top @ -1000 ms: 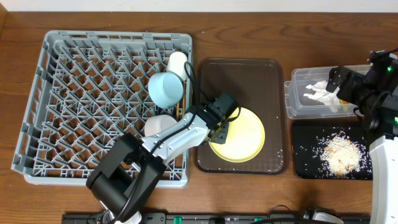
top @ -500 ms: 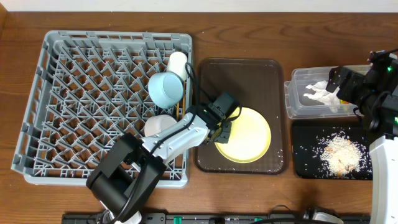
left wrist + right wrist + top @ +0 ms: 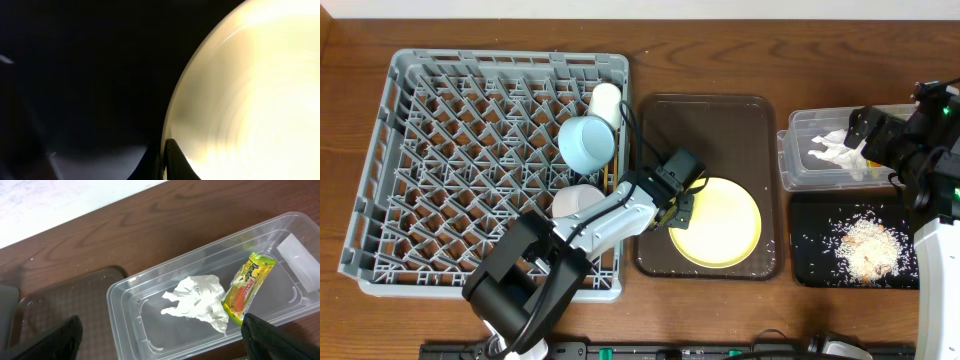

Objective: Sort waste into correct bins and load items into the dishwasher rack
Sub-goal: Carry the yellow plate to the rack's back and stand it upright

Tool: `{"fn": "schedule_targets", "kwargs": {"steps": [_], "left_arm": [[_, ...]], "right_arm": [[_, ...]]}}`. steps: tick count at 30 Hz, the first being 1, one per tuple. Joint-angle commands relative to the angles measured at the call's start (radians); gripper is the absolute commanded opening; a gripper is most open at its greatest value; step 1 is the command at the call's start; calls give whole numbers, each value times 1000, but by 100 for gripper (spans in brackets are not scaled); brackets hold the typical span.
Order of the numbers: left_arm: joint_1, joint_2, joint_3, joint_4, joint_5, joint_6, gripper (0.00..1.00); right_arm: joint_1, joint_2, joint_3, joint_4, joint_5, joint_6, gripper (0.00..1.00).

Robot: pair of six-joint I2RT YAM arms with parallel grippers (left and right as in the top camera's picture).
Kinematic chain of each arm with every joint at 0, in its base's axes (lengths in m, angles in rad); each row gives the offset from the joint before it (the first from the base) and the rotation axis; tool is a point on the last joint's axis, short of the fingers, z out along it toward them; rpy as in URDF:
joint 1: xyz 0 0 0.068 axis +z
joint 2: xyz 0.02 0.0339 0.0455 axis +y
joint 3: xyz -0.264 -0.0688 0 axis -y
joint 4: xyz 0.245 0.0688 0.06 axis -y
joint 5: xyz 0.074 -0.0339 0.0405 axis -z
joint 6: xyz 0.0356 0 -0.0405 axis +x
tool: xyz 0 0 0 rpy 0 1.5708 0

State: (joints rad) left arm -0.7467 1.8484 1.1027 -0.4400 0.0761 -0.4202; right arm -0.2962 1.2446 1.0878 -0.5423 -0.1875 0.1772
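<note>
1. Right wrist view: the snack wrapper (image 3: 247,282) has red lettering that I can only partly read. It lies beside the napkin (image 3: 197,302) in the clear tub (image 3: 130,287), with my right pincer (image 3: 161,325) spread wide above.
2. Overhead, my left pincer (image 3: 675,205) is clamped on the yellow plate (image 3: 717,225) at its left rim, over the brown tray (image 3: 705,110).
3. Left wrist shows only the plate edge and darkness.

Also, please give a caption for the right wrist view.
Crumpled napkin and snack wrapper lying side by side inside the clear bin.

Overhead top-down; left wrist tight on plate (image 3: 240,90)
</note>
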Motion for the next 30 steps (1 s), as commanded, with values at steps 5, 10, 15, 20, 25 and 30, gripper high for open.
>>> {"fn": "schedule_targets", "kwargs": {"steps": [5, 10, 15, 20, 25, 30], "left_arm": [[2, -265, 101, -124, -386, 114, 6], [2, -484, 106, -130, -843, 232, 6], [43, -611, 106, -37, -1111, 512, 6], [202, -611, 106, 39, -1110, 683, 6], [399, -548, 106, 61, -1110, 701, 6], [511, -459, 106, 69, -1078, 700, 6]], "right_arm": [[-4, -3, 17, -1, -4, -10, 99], [-4, -3, 17, -1, -5, -10, 99], [-4, -3, 17, -1, -4, -10, 99], [-4, -3, 17, -1, -5, -10, 99], [-4, -3, 17, -1, -5, -10, 99], [-4, -3, 17, -1, -5, -10, 99]]}}
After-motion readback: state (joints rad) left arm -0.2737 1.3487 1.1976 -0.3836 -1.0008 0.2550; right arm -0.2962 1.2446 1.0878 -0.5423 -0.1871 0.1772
